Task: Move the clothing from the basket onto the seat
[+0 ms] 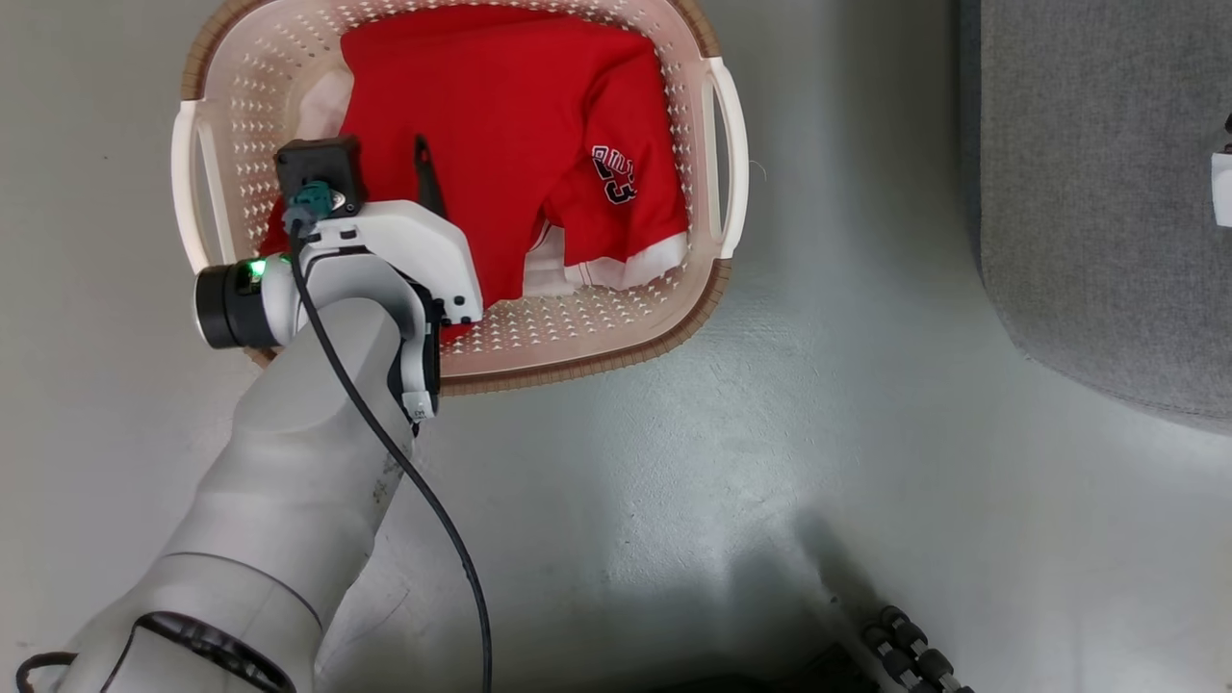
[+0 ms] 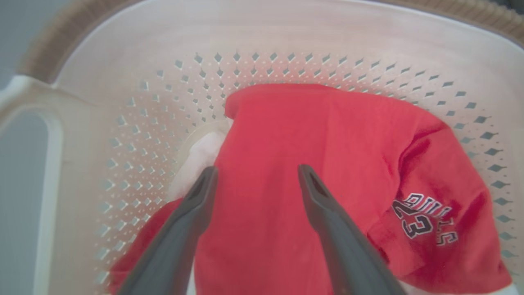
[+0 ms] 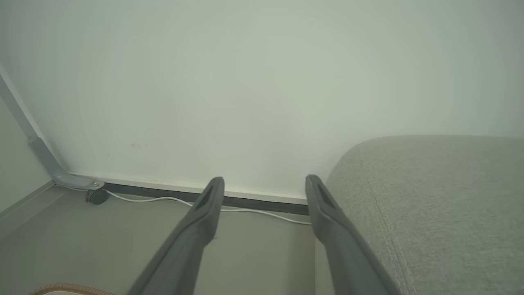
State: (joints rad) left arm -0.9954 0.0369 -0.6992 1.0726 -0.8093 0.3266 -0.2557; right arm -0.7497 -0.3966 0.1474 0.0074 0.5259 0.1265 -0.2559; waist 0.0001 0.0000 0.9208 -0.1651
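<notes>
Left gripper (image 2: 256, 172) spread wide and empty above the clothing (image 2: 307, 143) in the basket (image 1: 577, 337); right gripper (image 3: 264, 184) also wide apart and empty beside the seat (image 3: 442, 205).

The left fingers reach down into the basket with their tips over the middle of the red fabric; whether they touch it cannot be told. The clothing lies bunched in the basket, its white trim at the near edge and its dark lettering (image 2: 423, 219) to the right of the fingers. The basket stands on the grey floor (image 1: 770, 481) at the far left, well apart from the seat at the right. The right gripper points at the pale wall (image 3: 262, 82), with the seat's rounded edge just to its right and a white cable (image 3: 163, 199) along the skirting beyond.
</notes>
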